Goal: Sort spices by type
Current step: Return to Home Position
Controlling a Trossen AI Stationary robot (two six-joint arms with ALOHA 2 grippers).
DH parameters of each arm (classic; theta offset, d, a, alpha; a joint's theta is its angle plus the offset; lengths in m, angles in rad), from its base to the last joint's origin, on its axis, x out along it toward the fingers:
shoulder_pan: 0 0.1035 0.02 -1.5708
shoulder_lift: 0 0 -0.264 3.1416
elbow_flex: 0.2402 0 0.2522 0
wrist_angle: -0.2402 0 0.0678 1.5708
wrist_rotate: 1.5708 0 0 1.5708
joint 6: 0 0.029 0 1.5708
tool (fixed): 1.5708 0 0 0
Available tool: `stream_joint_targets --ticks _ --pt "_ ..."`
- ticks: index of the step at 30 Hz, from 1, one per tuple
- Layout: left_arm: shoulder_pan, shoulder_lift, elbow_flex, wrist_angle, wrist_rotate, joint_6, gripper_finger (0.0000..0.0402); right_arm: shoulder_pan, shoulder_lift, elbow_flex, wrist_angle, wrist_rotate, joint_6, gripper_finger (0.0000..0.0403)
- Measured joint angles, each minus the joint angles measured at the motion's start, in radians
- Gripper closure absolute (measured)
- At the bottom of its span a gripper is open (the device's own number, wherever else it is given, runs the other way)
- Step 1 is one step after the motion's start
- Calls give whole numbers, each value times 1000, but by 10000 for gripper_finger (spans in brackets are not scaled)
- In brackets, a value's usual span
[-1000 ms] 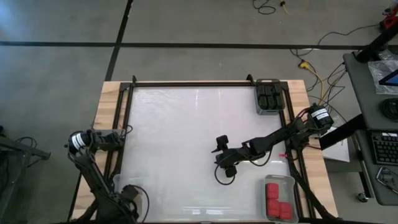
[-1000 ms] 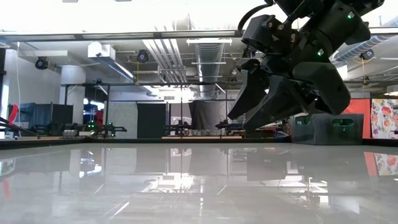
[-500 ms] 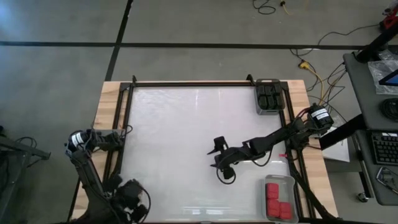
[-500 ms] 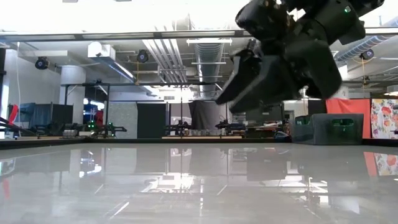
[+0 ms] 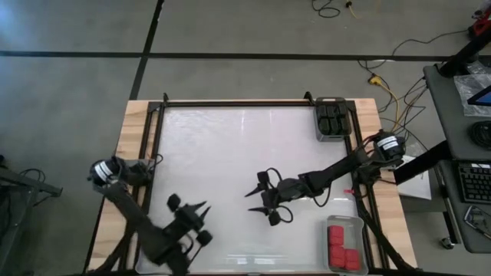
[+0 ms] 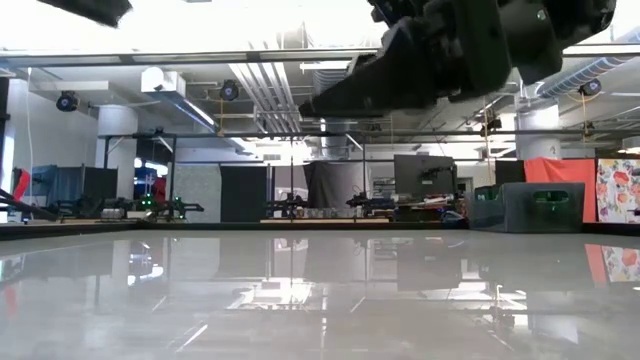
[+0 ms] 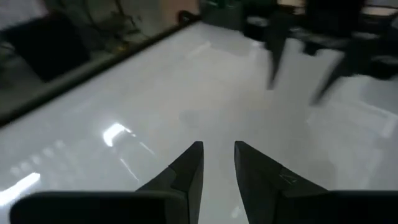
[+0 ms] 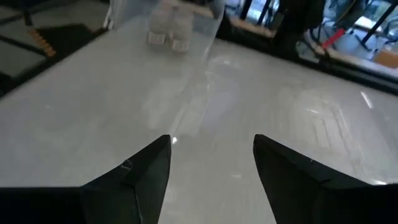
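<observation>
Hugging table's (image 5: 222, 146) right edge: binned spices (image 5: 335, 244)

We see a bench (image 5: 230, 153) with a glossy white top, framed by a black rail (image 5: 230, 103) and a wooden border (image 5: 129, 146). Two clear bins sit on its right side, well apart. In the high view, the upper bin (image 5: 332, 139) holds black jars (image 5: 333, 119) and the lower bin (image 5: 349, 225) holds red jars (image 5: 335, 239). The right wrist view shows a third bin (image 8: 208, 18), its pale jars (image 8: 168, 34) blurred.
</observation>
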Motion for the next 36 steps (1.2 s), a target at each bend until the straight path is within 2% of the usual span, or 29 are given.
stream_joint_targets --ticks 6,13,18,22,26,31,33,36 --pt "198 -1 -135 113 -17 155 327 -9 -47 0 18 -1 -23 182" --pt "438 -2 -210 127 -45 405 327 -86 -188 0 -260 0 -69 183" --pt "624 -1 -212 179 -66 689 327 -162 -276 -44 -356 1 -52 184" --pt "761 2 -220 359 -43 993 327 -214 -342 -130 -308 0 -48 190" --pt "827 0 -223 573 162 1280 327 -232 -430 -286 -135 0 -7 196" --pt "774 -30 -257 966 438 1629 327 -232 -537 -511 75 30 29 202" --pt "763 -49 -296 1128 643 1768 327 -232 -575 -581 136 83 30 205" --pt "774 -112 -362 1347 953 1842 327 -232 -643 -656 199 146 38 210"
